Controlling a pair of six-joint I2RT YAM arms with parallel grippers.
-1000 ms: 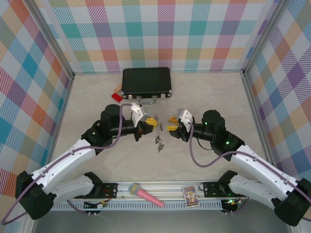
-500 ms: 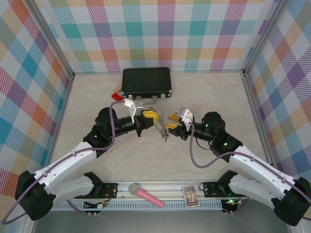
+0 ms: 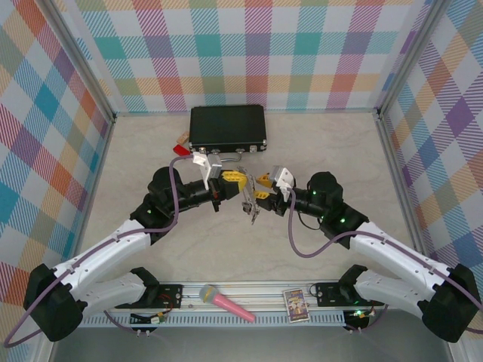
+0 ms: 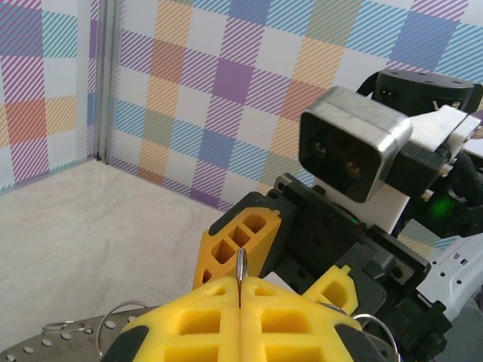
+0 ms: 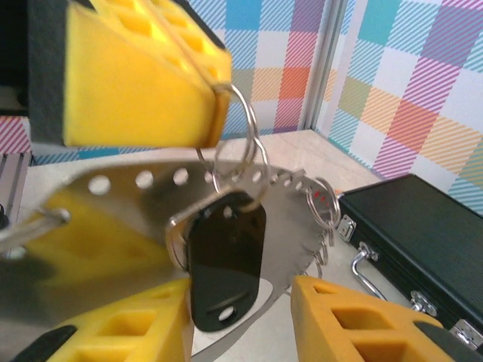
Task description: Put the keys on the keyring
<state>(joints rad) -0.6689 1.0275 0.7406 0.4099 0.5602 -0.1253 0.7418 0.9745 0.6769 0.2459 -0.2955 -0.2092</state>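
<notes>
The left gripper [image 3: 238,181] has its yellow fingers [image 4: 196,324] pressed together on the keyring [image 3: 249,205]. It holds the keyring off the table [image 3: 324,151] in the middle of the workspace, in front of the black case [image 3: 227,127]. In the left wrist view a thin sliver of metal stands edge-on in the seam between those fingers. From the right wrist view the keyring [image 5: 113,188] hangs below the pinch as a grey perforated band with small wire loops along its rim. A black-tagged key [image 5: 226,264] dangles from one of the loops in front of it.

The right gripper [image 3: 262,190] faces the left one from just beside, its fingers [image 5: 355,324] spread apart. The black tag hangs in the gap between them with no pinch on it. Whether the nearer finger brushes the tag cannot be told.

The step in hand looks like the right gripper moving in to grip the black-tagged key, which hangs from a loop on its own. The other keys cannot be made out, so how many are on is unclear.

The next move likely calls for the right gripper to close on the tag without snagging the wire loops. The left pinch should be firm so the keyring does not swing. The right gripper can fetch any key left once it has let go of the tag.
</notes>
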